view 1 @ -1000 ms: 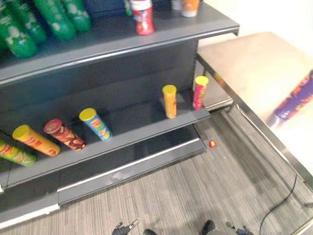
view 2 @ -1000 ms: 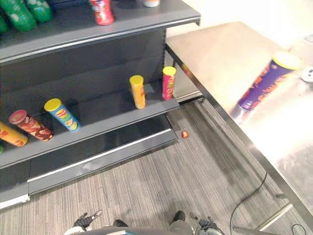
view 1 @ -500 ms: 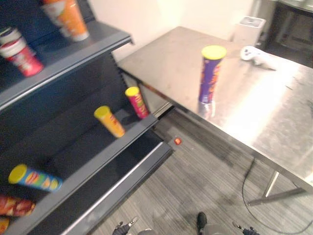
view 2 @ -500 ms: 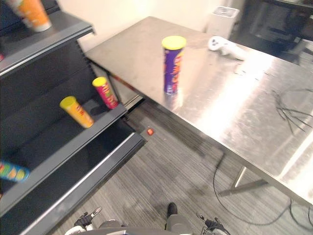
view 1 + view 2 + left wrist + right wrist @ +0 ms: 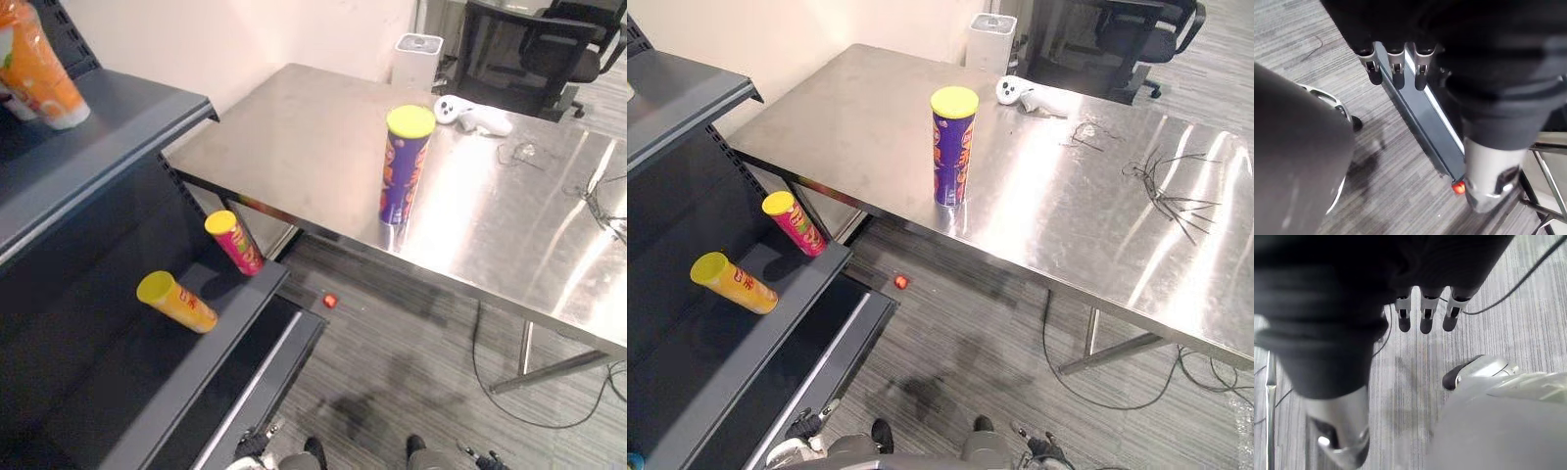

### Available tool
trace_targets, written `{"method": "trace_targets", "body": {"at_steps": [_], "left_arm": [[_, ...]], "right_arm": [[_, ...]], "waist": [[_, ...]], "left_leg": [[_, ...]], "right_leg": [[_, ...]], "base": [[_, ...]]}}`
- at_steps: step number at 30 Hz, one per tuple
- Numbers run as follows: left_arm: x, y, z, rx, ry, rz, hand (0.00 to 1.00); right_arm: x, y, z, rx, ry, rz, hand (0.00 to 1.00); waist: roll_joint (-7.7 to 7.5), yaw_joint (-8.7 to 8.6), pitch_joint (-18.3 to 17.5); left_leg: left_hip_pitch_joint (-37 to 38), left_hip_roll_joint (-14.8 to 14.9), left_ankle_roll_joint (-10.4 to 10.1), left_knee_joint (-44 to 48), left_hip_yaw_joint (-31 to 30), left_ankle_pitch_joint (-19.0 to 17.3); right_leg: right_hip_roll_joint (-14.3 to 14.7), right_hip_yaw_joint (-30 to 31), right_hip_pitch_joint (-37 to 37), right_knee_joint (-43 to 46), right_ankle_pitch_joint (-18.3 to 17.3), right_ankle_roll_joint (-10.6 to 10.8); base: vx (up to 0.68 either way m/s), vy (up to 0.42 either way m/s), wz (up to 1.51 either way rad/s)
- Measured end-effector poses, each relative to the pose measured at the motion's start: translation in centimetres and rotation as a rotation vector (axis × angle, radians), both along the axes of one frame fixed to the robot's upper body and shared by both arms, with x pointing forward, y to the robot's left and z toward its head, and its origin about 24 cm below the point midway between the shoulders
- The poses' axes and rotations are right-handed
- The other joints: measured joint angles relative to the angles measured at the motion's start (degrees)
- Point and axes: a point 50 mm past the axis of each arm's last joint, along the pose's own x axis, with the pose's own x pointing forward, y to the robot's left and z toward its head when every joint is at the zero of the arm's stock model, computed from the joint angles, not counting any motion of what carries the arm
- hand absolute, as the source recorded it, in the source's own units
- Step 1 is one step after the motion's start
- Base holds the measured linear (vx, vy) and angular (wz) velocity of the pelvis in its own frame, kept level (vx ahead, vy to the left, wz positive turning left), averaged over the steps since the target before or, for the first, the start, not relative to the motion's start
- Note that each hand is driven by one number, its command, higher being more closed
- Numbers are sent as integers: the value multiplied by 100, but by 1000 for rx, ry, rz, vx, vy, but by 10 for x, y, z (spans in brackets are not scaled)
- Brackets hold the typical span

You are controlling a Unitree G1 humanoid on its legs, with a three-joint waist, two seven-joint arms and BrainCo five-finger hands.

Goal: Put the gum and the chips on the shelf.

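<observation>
OK, left hand (image 5: 1396,68) and right hand (image 5: 1425,316) both hang empty over the floor (image 5: 411,372), fingers straight. The chips can (image 5: 407,164) stands upright on the table (image 5: 1097,215), near its edge. I'd approach w/ the right hand and wrap mid-can, since it's tall & tippy. Gum: maybe the red bit (image 5: 330,301) by the shelf (image 5: 118,122), can't tell.

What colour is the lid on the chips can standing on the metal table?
Yellow lid, on a purple can; the right eye view shows it best.

No legible print; perhaps lettering on the purple chips can (image 5: 953,147), unreadable.
</observation>
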Motion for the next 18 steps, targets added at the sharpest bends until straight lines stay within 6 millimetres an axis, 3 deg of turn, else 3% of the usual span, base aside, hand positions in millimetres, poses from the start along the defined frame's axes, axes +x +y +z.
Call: {"method": "trace_targets", "body": {"at_steps": [4,7,11,16,18], "left_arm": [[-2,-4,-1,13,22,-46,0],[-6,-6,-3,9,44,-67,0],[-10,-5,-4,14,58,-80,0],[-14,14,-3,54,71,-73,0],[-18,19,-3,58,81,-45,0]], "right_arm": [[-2,-6,1,-22,-7,-48,0],[-6,-10,1,-29,-5,-115,0],[-13,-18,1,-8,-12,-264,0],[-20,-30,3,19,-65,-551,0],[-19,-50,11,-16,-134,-697,0]], "waist": [[119,-5,-78],[121,-26,-191],[30,-23,-328],[-248,-31,-455],[-373,-76,-544]], "left_leg": [[91,16,-35,-104,13,-5],[194,9,-78,-275,28,23],[217,-60,-82,-376,164,17],[294,-128,-92,-412,216,-52],[310,-162,-85,-421,216,-61]], "right_leg": [[50,16,-31,-27,35,121],[58,88,10,-234,79,186],[53,296,-5,-543,268,273],[10,415,74,-1026,646,242],[-36,353,126,-1176,741,245]], "base": [[48,-20,-18],[8,-19,-17],[-11,15,-30],[-23,29,-34],[-20,-1,-10]]}}
